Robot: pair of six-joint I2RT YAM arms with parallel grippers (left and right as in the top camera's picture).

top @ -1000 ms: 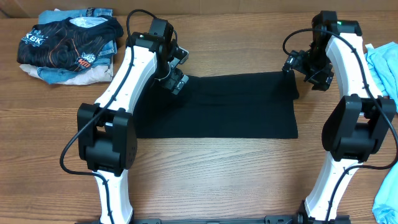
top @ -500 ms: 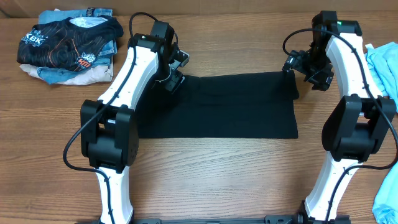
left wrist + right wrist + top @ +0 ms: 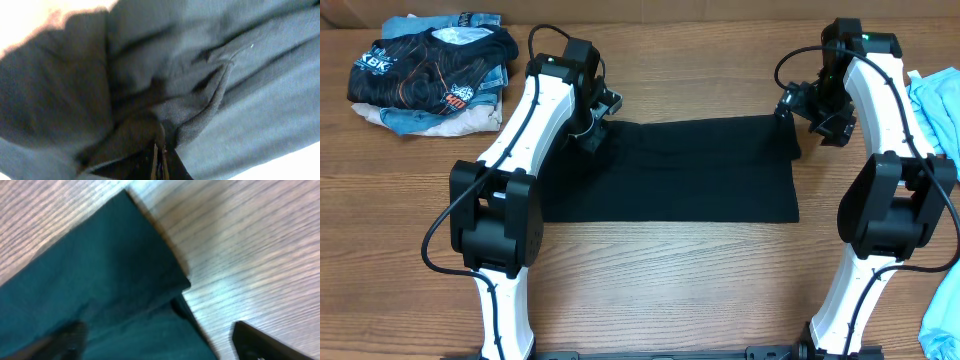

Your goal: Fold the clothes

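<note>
The black T-shirt [image 3: 670,170] lies on the table [image 3: 670,280] between my two arms as a long flat band, already doubled lengthwise by the look of it, so I judge I am partway through the fold and about to take the next one. My left pincer [image 3: 595,133] is down on the far left corner of the band. In the left wrist view the cloth bunches in creases that run into my fingertips [image 3: 159,161], which sit tight together, so I read that pincer as closed on a gather of the T-shirt. My right pincer [image 3: 812,115] hangs at the far right corner with its jaws spread. In its own view the corner lies flat on the wood, with one finger [image 3: 270,342] off to the side and nothing held. The next move calls for the left side to draw its gather toward me and let go before the right side closes on that corner. With only one end held, the soft fabric may drag and skew. The pile of clothes [image 3: 430,70] and the light blue cloth [image 3: 938,110] sit well apart.
</note>
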